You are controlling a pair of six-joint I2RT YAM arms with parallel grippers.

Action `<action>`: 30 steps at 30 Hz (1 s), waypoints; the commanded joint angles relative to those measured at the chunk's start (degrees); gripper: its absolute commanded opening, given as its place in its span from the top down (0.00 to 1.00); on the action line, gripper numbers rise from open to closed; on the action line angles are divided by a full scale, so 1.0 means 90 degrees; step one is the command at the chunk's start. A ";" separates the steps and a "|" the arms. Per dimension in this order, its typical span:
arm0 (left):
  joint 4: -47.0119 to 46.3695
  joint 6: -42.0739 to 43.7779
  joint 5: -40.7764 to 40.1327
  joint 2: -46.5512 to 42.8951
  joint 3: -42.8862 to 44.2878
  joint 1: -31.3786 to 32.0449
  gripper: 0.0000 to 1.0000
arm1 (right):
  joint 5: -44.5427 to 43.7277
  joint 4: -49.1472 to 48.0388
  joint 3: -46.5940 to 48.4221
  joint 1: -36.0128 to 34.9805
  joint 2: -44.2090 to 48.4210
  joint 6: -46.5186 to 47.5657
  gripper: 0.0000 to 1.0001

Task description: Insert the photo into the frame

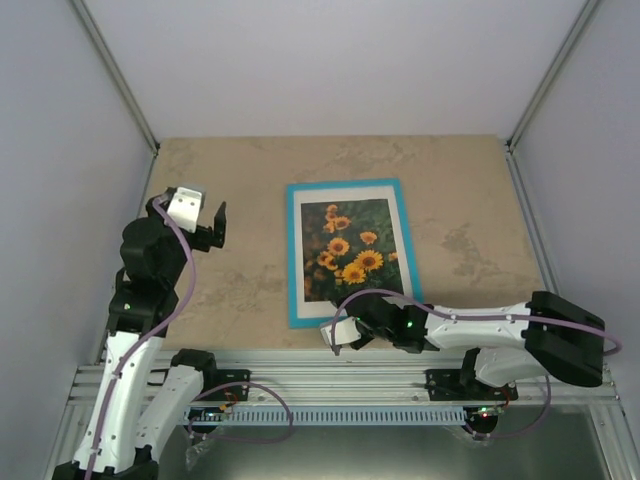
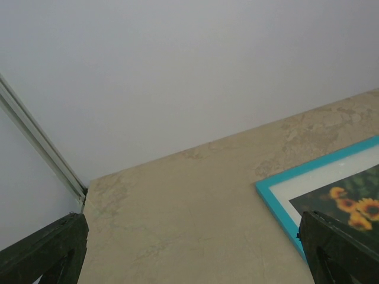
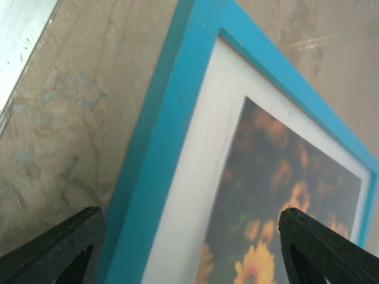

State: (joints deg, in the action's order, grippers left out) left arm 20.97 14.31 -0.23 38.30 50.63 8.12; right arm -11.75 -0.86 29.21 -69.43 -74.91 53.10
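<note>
The turquoise frame (image 1: 347,185) lies flat and face up in the middle of the table, with the sunflower photo (image 1: 351,248) showing inside its white border. My right gripper (image 1: 340,334) hovers at the frame's near left corner, jaws wide apart with nothing between them. In the right wrist view the frame (image 3: 160,154) and photo (image 3: 278,195) fill the space between the dark fingertips (image 3: 323,248). My left gripper (image 1: 212,228) is raised left of the frame, open and empty. The left wrist view catches a frame corner (image 2: 278,198) and some photo (image 2: 349,204).
A tan stone-patterned tabletop (image 1: 240,285) lies inside pale walls with metal corner posts (image 1: 118,75). An aluminium rail (image 1: 330,375) runs along the near edge, where both arm bases sit. A metal edge strip (image 3: 21,41) shows in the right wrist view.
</note>
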 commanded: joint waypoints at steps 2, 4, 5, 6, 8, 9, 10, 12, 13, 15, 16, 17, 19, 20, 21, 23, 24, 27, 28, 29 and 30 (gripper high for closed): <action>0.0180 -0.0085 0.0401 0.0012 -0.0264 -0.0043 0.01 | 0.0685 0.0026 0.0499 -0.0035 -0.0416 -0.0342 0.09; 0.0180 -0.0167 0.0481 0.0088 -0.0318 -0.0043 0.01 | 0.0979 0.0359 0.0700 -0.0039 -0.0433 -0.0300 0.03; 0.0177 -0.0223 0.0475 0.0137 -0.0321 -0.0043 0.01 | 0.1144 0.0569 0.0847 -0.0032 -0.0417 -0.0265 0.02; 0.0187 -0.0244 0.0470 0.0205 -0.0320 -0.0043 0.01 | 0.1253 0.0805 0.1027 -0.0023 -0.0396 -0.0269 0.02; 0.0270 -0.0296 0.0456 0.0425 -0.0212 -0.0042 0.01 | 0.1506 0.1252 0.1474 0.0039 -0.0325 -0.0350 0.02; 0.0331 -0.0338 0.0432 0.0598 -0.0136 -0.0043 0.01 | 0.1589 0.1410 0.1695 0.0108 -0.0283 -0.0404 0.02; 0.0417 -0.0376 0.0427 0.0800 -0.0035 -0.0042 0.01 | 0.1620 0.1515 0.1880 0.0200 -0.0250 -0.0440 0.02; 0.0558 -0.0451 0.0483 0.1219 0.0166 -0.0040 0.01 | 0.1596 0.1593 0.2191 0.0475 -0.0225 -0.0437 0.02; 0.0598 -0.0488 0.0527 0.1415 0.0252 -0.0043 0.01 | 0.1509 0.1554 0.2296 0.0631 -0.0250 -0.0432 0.02; 0.0567 -0.0603 0.0608 0.1803 0.0390 -0.0043 0.01 | 0.1314 0.1499 0.2563 0.1010 -0.0365 -0.0530 0.02; 0.0525 -0.0652 0.0637 0.1985 0.0457 -0.0043 0.01 | 0.1094 0.1336 0.2712 0.1312 -0.0388 -0.0670 0.02; 0.0472 -0.0720 0.0657 0.2160 0.0539 -0.0042 0.01 | 0.1048 0.1291 0.2860 0.1453 -0.0388 -0.0783 0.02; 0.0376 -0.0828 0.0722 0.2572 0.0738 -0.0043 0.01 | 0.1103 0.1218 0.3151 0.2089 -0.0360 -0.1035 0.02; 0.0358 -0.0873 0.0751 0.2790 0.0864 -0.0043 0.01 | 0.1143 0.1214 0.3333 0.2352 -0.0348 -0.1197 0.02; 0.0347 -0.0923 0.0790 0.3008 0.0984 -0.0039 0.01 | 0.1241 0.1296 0.3512 0.2596 -0.0353 -0.1307 0.02; 0.0354 -0.1036 0.0837 0.3516 0.1254 -0.0043 0.01 | 0.1396 0.1571 0.3935 0.3081 -0.0412 -0.1463 0.02; 0.0360 -0.1087 0.0841 0.3719 0.1384 -0.0044 0.01 | 0.1555 0.1760 0.4139 0.3306 -0.0460 -0.1520 0.02; 0.0339 -0.1187 0.0806 0.4254 0.1726 -0.0050 0.00 | 0.1942 0.2281 0.4666 0.3931 -0.0647 -0.1660 0.02; 0.0336 -0.1218 0.0807 0.4401 0.1833 -0.0052 0.01 | 0.2040 0.2445 0.4800 0.4116 -0.0722 -0.1709 0.02; 0.0348 -0.1229 0.0889 0.4547 0.1925 -0.0053 0.01 | 0.2170 0.2639 0.4927 0.4326 -0.0790 -0.1735 0.02; 0.0370 -0.1233 0.0982 0.4689 0.2061 -0.0051 0.01 | 0.2396 0.2824 0.5024 0.4534 -0.0868 -0.1781 0.02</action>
State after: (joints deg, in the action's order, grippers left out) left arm 24.53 5.21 6.39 77.28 65.21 8.08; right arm 3.18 16.19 71.16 -33.50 -80.03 40.27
